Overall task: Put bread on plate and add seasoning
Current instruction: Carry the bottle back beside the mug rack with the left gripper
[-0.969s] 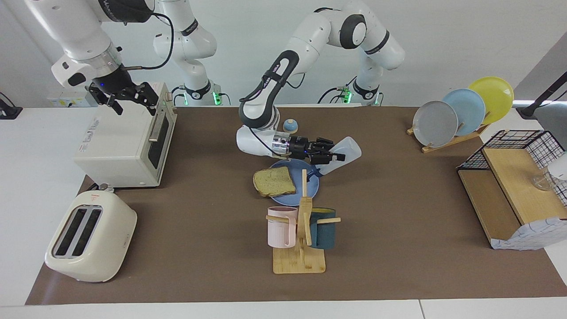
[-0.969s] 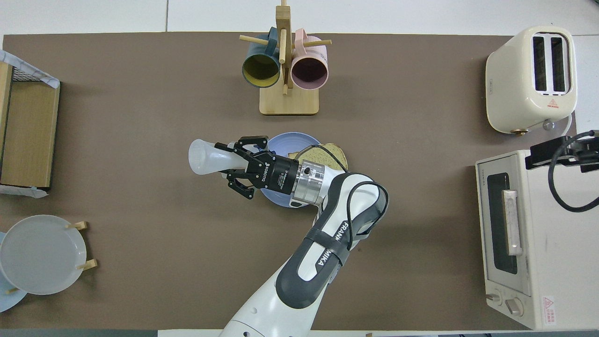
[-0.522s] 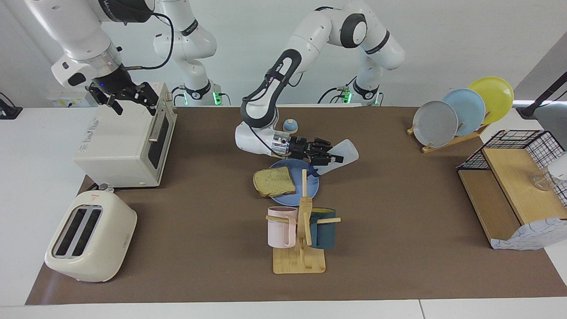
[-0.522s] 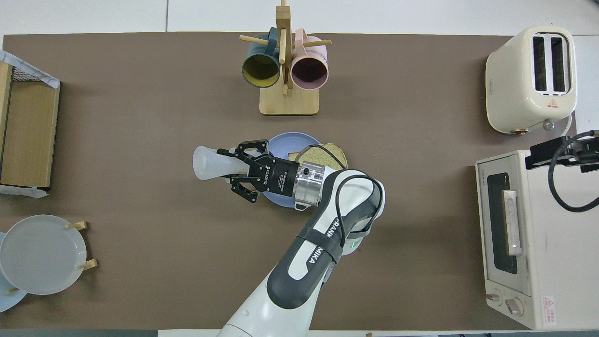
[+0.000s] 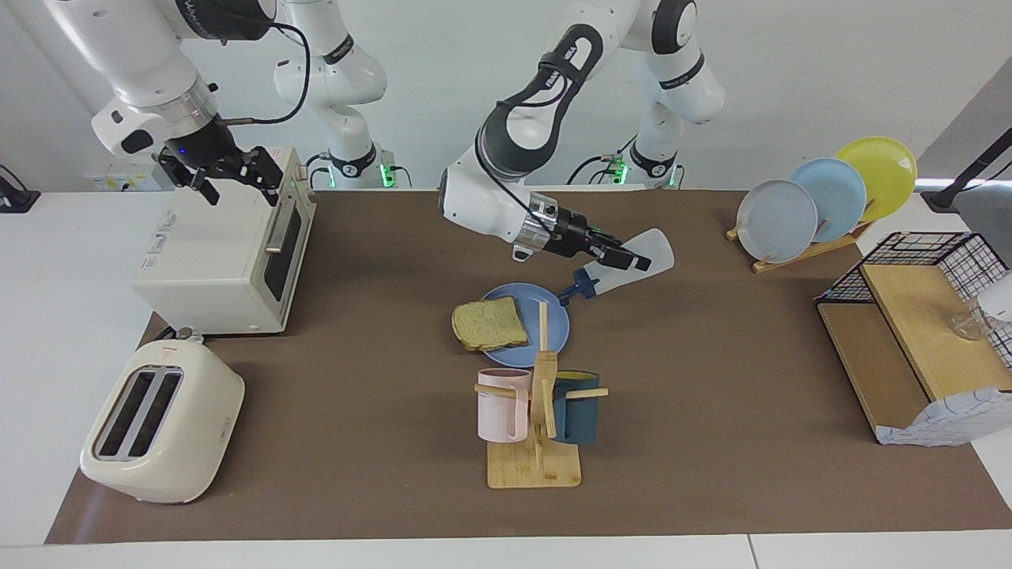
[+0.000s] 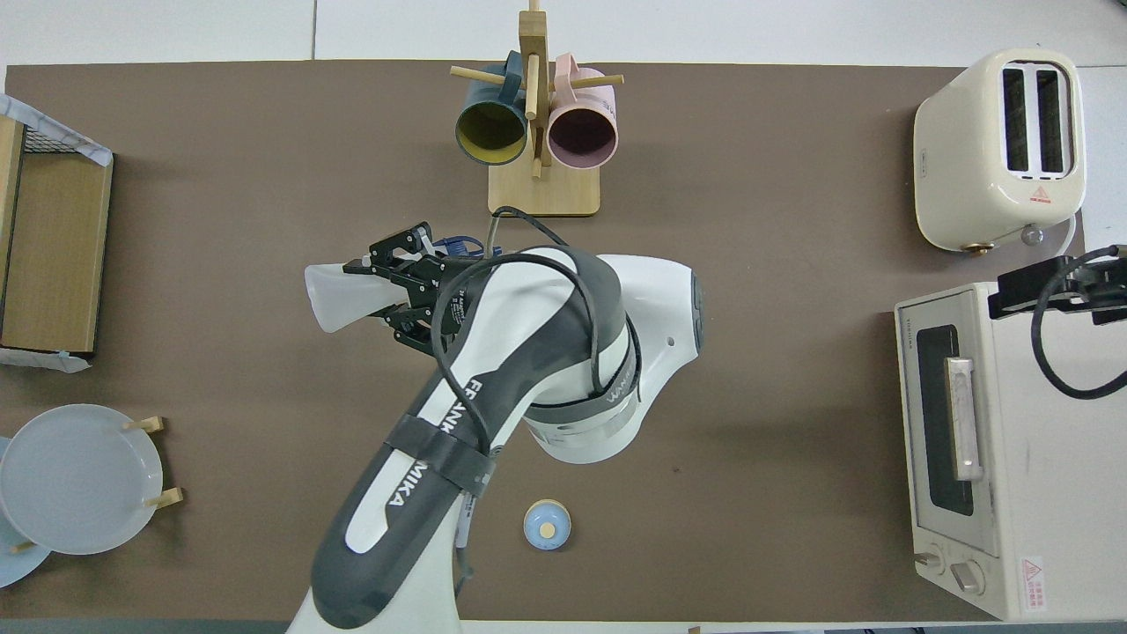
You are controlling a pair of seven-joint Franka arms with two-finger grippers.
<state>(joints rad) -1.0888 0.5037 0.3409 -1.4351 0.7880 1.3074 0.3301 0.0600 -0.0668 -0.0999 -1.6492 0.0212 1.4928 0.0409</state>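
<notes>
Left gripper (image 5: pixel 621 258) is closed on the seasoning (image 5: pixel 632 265), held tilted, cap down, over the table beside the plate (image 5: pixel 553 336). Bread (image 5: pixel 490 324) lies on the plate. The bottle looks light, soft-walled and probably slippery; a mid-body grip suits it. Right gripper (image 5: pixel 229 175) waits over the oven (image 5: pixel 205 261), fingers apart, holding nothing.

Tabletop (image 5: pixel 711 442) was white with a brown mat (image 5: pixel 356 411) covering most of it. On the mat: periwinkle plate (image 5: pixel 557 332) mid-table, wooden mug tree (image 5: pixel 534 465) just beside it, farther from the robots. Small blue knob-topped lid (image 6: pixel 547 525) sat nearer the robots, clear of the plate. Toaster oven (image 5: pixel 221 253) and cream toaster (image 5: pixel 162 423) stood at the right arm's end; the toaster seemed to overhang the mat edge, hard to confirm. Wooden plate rack (image 5: pixel 798 253) and wood-and-wire shelf unit (image 5: pixel 909 348) stood at the left arm's end.
</notes>
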